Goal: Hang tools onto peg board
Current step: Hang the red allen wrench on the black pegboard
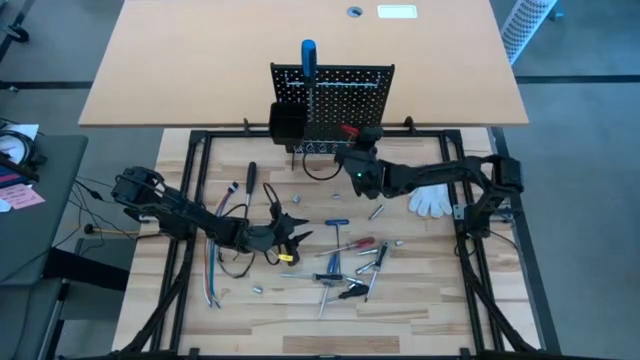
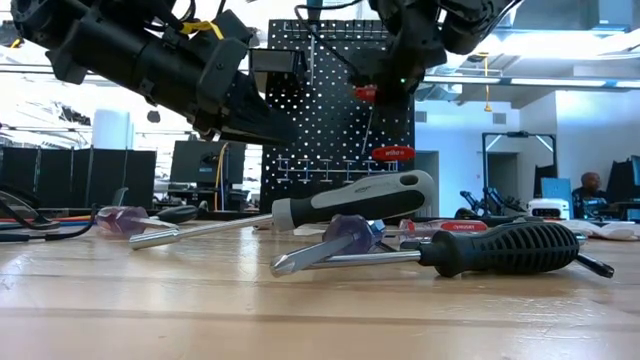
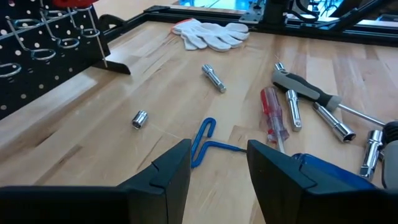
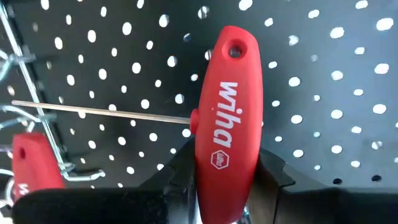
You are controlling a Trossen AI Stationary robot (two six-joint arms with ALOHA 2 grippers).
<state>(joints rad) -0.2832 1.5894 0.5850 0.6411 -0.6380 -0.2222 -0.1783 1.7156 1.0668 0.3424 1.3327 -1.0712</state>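
Across the far edge of the bench (image 1: 230, 310) stands the peg board (image 1: 345, 95), upright on its feet, with a black bin (image 1: 286, 122) at its left side and a blue-handled screwdriver (image 1: 308, 55) sticking up from its top rail. Close against the board's front, the right claw (image 4: 225, 180) is clamped on a red T-handle driver (image 4: 225, 118), its fingers pinching the lower part of the handle while the thin shaft runs off sideways in front of the holes; a second red handle (image 4: 34, 165) already sits on a hook beside it. Near the middle of the bench, the left claw (image 3: 217, 165) hovers low with its fingers partly spread and nothing between them, aimed at a small blue hex key (image 3: 204, 140) lying flat. Toward the near right, the remaining tools lie scattered: a grey-and-black screwdriver (image 2: 350, 205), a black-handled driver (image 2: 500, 248), a clear red screwdriver (image 3: 272, 112) and a few silver sockets (image 3: 139, 119). A white glove (image 1: 432, 201) lies by the right edge. To my eye these tools are light and stiff; the moulded handles should grip well at mid-length, but bare steel shafts and the thin hex key look slippery and sit flush to the wood, so the key's raised bend seems the best place to pinch.
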